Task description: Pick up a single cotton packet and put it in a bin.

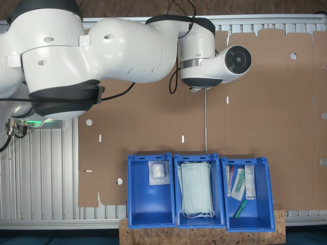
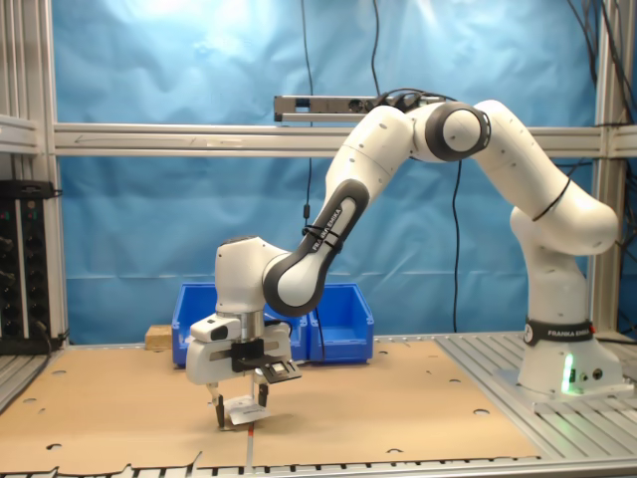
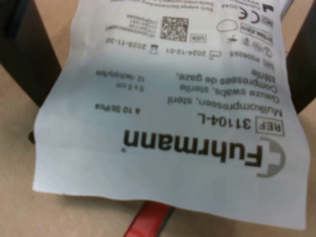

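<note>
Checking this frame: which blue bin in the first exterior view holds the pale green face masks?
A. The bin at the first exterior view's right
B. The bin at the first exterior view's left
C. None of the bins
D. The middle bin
D. The stack of pale green face masks lies in the middle bin; the bin at the first exterior view's left holds a small clear packet, and the bin at the first exterior view's right holds long narrow packets.

A robotics lab is indicated by an aluminium frame (image 2: 30,149), a blue backdrop (image 2: 159,60) and a cardboard-covered bench (image 2: 398,398).
</note>
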`<state>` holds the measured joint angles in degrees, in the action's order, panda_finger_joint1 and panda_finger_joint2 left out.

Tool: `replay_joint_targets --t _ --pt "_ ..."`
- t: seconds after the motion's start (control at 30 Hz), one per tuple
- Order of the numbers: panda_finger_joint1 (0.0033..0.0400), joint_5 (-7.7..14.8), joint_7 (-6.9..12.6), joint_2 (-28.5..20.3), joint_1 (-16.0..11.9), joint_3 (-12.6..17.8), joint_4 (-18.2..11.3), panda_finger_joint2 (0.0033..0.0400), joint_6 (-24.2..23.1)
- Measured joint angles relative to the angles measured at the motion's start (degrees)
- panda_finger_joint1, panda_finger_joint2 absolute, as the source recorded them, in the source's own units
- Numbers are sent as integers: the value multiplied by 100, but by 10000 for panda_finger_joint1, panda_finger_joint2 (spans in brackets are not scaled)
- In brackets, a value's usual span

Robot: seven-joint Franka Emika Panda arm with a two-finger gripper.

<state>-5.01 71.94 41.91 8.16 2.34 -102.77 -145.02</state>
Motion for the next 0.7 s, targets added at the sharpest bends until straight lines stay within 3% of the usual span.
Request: replay_joint_targets --t 0.37,0.4,0.67,0.7 --pt "400 0 0 1 0 2 0 400 0" --pt "299 0 0 1 0 2 0 299 0" --pt "299 0 0 8 0 2 4 299 0" --pt "134 0 0 8 0 2 4 134 0"
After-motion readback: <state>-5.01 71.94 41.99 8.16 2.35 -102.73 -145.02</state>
